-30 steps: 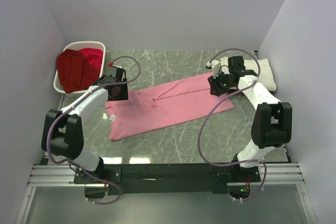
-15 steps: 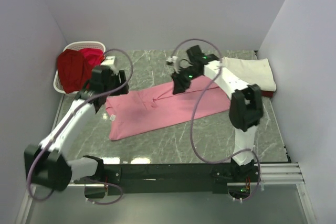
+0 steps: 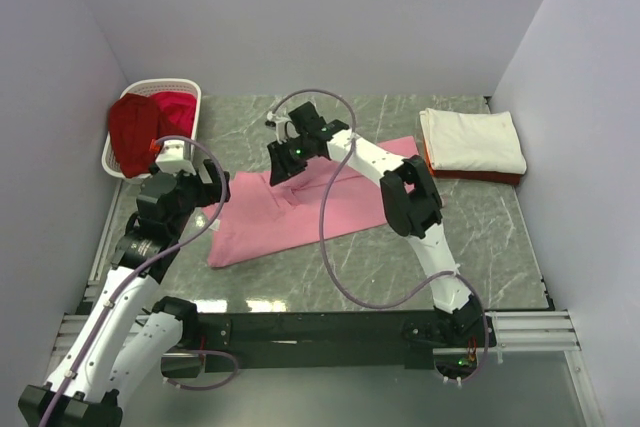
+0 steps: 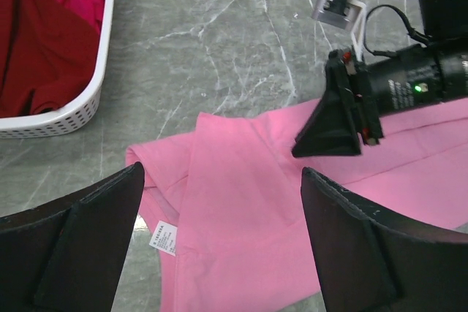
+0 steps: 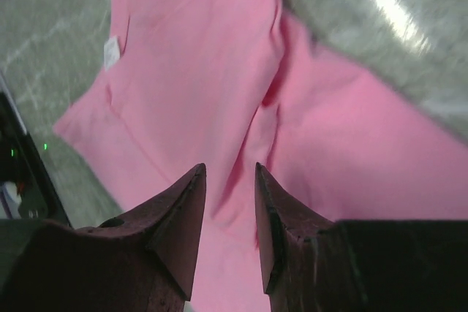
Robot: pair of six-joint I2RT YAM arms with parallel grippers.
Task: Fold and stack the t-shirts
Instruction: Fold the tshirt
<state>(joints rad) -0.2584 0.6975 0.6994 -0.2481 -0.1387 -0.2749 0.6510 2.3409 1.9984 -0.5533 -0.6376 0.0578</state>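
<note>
right tool [image 5: 228,173]: we see its fingers a narrow slit apart, with pink cloth showing through the gap. We can't tell if any of it is caught.
right tool position: reached across to the left half of the counter [image 3: 300,282], tip angled down at the pink shirt [image 3: 290,222] near its far edge.
left tool [image 4: 219,180]: fingers spread wide, holding nothing, hanging over the pink shirt's left end.
tool spacing: near each other, not touching.
pink shirt: we see it flat on the counter, mid-left, running diagonally from near-left to far-right. A fold ridge runs along it, and a white tag [image 4: 162,237] sits by its left edge.
basket [image 3: 190,87]: far-left corner, holds the dark red shirt [image 3: 135,132] and the crimson shirt [image 3: 175,112], both heaped.
stack: far right, well apart from the tools. The cream shirt [image 3: 470,139] lies folded on the orange-red shirt [image 3: 470,176], of which we see only an edge.
</note>
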